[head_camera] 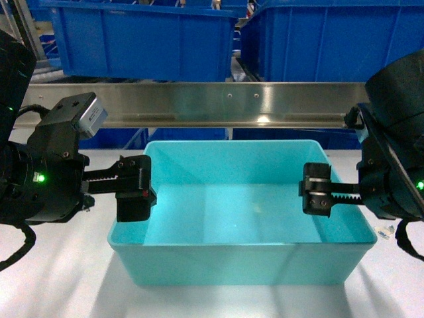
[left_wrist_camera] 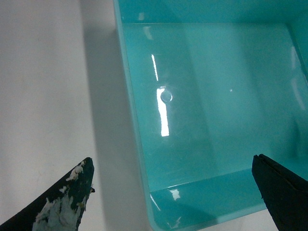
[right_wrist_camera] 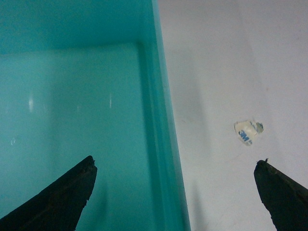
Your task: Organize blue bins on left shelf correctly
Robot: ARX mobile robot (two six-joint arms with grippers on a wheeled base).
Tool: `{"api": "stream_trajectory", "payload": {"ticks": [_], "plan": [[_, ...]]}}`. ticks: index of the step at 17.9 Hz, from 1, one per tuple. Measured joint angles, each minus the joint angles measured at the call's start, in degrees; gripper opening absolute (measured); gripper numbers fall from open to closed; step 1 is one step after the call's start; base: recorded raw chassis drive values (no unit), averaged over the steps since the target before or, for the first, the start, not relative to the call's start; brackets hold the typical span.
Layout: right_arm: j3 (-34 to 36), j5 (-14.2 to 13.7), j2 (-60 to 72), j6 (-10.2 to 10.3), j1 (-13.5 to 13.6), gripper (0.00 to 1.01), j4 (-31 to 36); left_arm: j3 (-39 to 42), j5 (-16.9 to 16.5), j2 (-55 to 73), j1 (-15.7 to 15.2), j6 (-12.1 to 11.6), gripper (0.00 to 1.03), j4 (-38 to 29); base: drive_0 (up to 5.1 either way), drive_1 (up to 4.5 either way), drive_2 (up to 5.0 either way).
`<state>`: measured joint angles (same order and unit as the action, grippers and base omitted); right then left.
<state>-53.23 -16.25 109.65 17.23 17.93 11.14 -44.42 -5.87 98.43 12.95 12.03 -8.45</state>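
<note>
The light turquoise rectangular plastic tub [head_camera: 242, 212] sits mouth-up on the flat grey-white tabletop [head_camera: 59, 278] in the lower centre of the head view, just in front of the shiny stainless-steel rail of the shelf [head_camera: 218, 104] that crosses the upper middle. Behind the rail, along the top of the frame, stand large dark royal-blue plastic bins [head_camera: 139, 40]. The tub's long axis runs left to right across the head view, parallel to the rail, with its short walls at either end.

It is empty, thin-walled and glossy, so it probably weighs little, may flex somewhat under a pinch, and could slip on smooth pads. The short end walls near the rim look like the best places to hold, one per arm.

The left gripper [left_wrist_camera: 175, 192] is spread wide, straddling the tub's left wall with one finger outside and one inside, not touching. The right gripper [right_wrist_camera: 175, 192] is likewise spread across the right wall. A small scrap of white tape [right_wrist_camera: 249, 131] lies on the table just right of the tub.
</note>
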Motion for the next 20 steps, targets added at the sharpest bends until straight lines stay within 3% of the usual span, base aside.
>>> {"api": "stream_trajectory", "payload": {"ticks": [10, 12, 13, 15, 20], "plan": [[-0.50, 0.15, 2.12, 2.73, -0.46, 0.98, -0.15, -1.31, -0.28, 1.20, -0.04, -0.09, 0.98, 0.70, 0.0, 0.00, 0.0], [-3.30, 0.70, 4.70, 3.06, -2.01, 0.98, 0.22, -3.19, 0.07, 4.24, 0.44, 0.24, 0.98, 1.99, 0.0, 0.00, 0.0], [-4.92, 1.31, 6.32, 2.49, -3.45, 0.98, 0.02, -5.49, 0.66, 6.51, 1.57, 1.14, 0.98, 3.39, 0.0, 0.00, 0.0], [-6.62, 2.97, 9.29, 2.16, -4.50, 0.98, -0.07, -8.37, 5.40, 11.43, 2.40, 2.36, 0.98, 5.77, 0.0, 0.00, 0.0], [-6.78, 2.05, 10.27, -0.81, -4.72, 0.98, 2.10, -8.90, 5.84, 12.55, 2.97, 2.75, 0.98, 5.75, 0.0, 0.00, 0.0]]}}
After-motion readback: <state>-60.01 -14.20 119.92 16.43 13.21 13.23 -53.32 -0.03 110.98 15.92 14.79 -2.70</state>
